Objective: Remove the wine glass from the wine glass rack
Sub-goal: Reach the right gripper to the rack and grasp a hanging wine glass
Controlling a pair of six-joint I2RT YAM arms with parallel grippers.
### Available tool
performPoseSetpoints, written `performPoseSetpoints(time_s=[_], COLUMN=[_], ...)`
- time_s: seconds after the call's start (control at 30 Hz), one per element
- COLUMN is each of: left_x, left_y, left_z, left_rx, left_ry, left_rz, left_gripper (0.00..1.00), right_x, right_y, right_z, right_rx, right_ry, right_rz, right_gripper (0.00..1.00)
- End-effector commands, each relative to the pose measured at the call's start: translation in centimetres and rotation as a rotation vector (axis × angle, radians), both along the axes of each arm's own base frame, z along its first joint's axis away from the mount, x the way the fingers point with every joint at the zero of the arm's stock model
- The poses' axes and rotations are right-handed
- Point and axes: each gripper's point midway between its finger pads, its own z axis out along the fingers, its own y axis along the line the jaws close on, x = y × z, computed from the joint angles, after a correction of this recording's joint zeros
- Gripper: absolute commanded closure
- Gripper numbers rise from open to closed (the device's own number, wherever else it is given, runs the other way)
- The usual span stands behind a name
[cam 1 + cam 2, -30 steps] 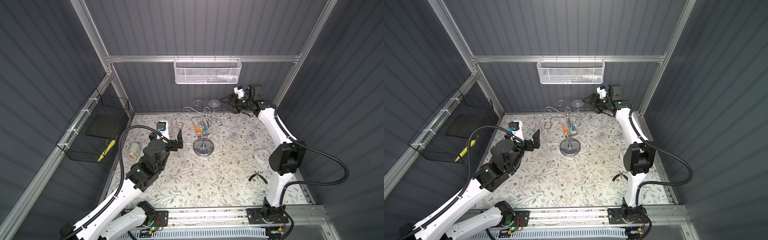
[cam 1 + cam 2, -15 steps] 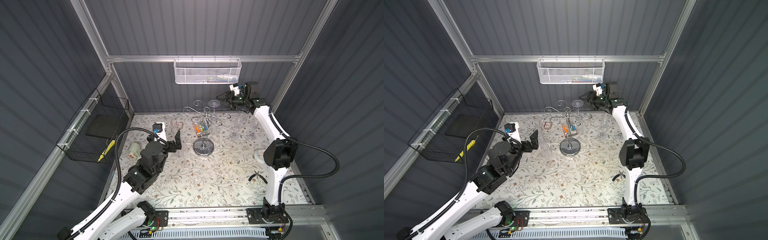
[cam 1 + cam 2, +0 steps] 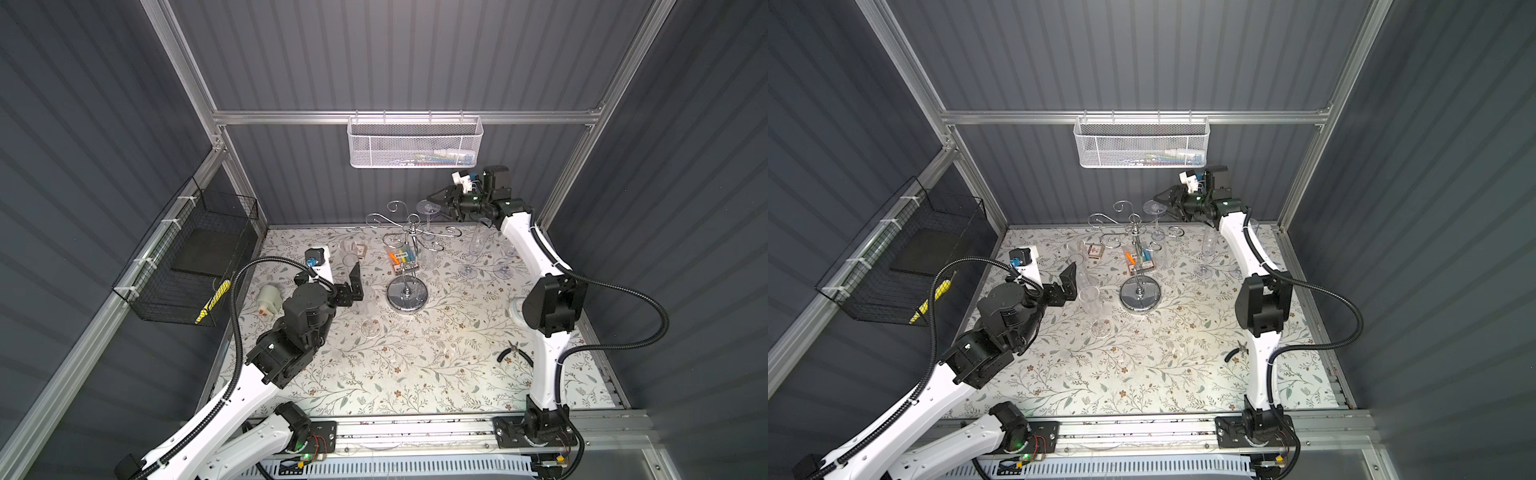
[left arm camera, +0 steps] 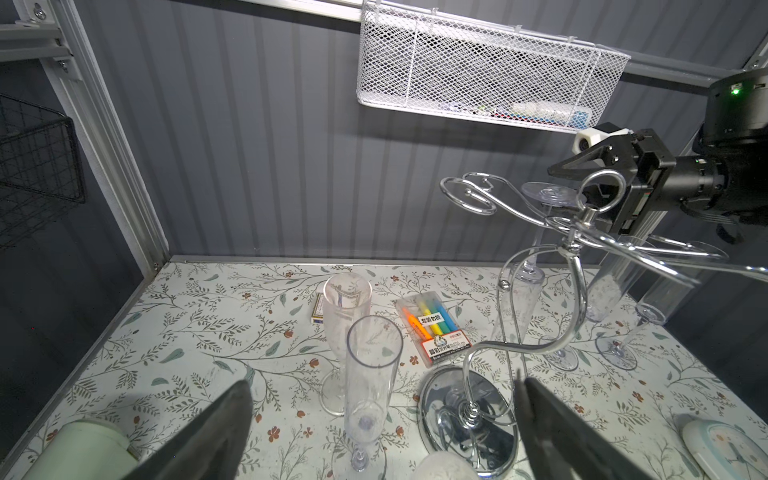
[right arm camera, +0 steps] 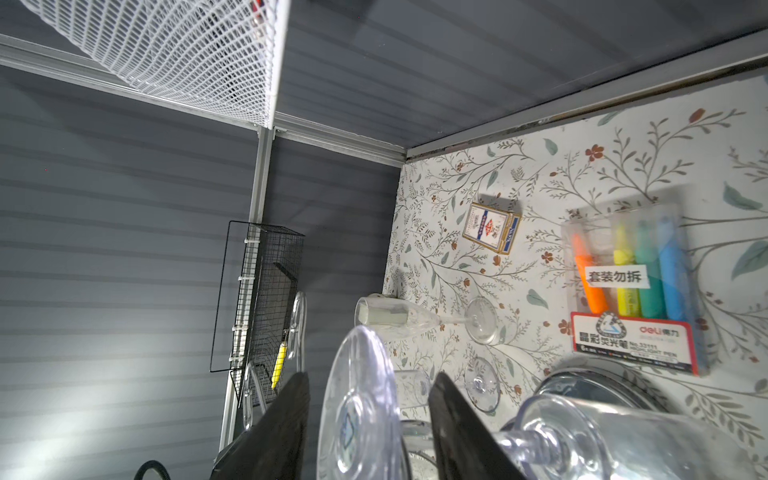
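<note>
Nearest me, L gripper (image 4: 382,386) hangs this side of the rack (image 3: 409,296), spread wide on nothing. Off the rack's far arm the glass (image 4: 527,299) hangs upside-down. R gripper (image 5: 370,378) has its fingers (image 5: 274,432) straddling the foot w/ gaps both sides, no pinch yet. Risk: the slick thin foot slips, or the pull snags stem on scroll & tips the rack. The pack (image 5: 631,286) behind the rack base reads "deli", "套装勿拆", "HIGHLIGHT PEN".

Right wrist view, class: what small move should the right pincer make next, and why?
Probably close: the right pincer straddles the foot of the wine glass hanging on the wine glass rack, gaps showing both sides, so nothing is gripped yet.
</note>
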Motion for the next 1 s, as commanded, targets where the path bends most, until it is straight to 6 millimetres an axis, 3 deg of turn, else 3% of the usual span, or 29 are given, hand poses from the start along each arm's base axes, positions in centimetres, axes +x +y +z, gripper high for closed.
performPoseSetpoints(time_s=[0.0,0.2,0.47,0.97], left_x=[-0.27,-0.48,-0.74,-0.73], left_y=[0.38,0.55,0.56,0.38], left_z=[-0.11,0.11,0.72,0.74], left_rx=[-0.015,-0.027,-0.041,-0.043], left_ry=[0.007,0.007,0.000,0.008], left_rz=[0.005,0.006,-0.004,-0.012], left_gripper=[0.00,0.00,0.00,0.00], right_x=[-0.50,-0.54,-0.58,0.11], right_y=[0.58,0.58,0.46,-0.39], right_z=[1.89,1.84,1.96,1.77], right_rx=[0.022,0.021,0.021,0.013], right_ry=[-0.056,-0.055,-0.059,-0.052], right_rz=[0.034,0.033,0.032,-0.016], right_gripper=[0.53,0.64,0.71,0.70])
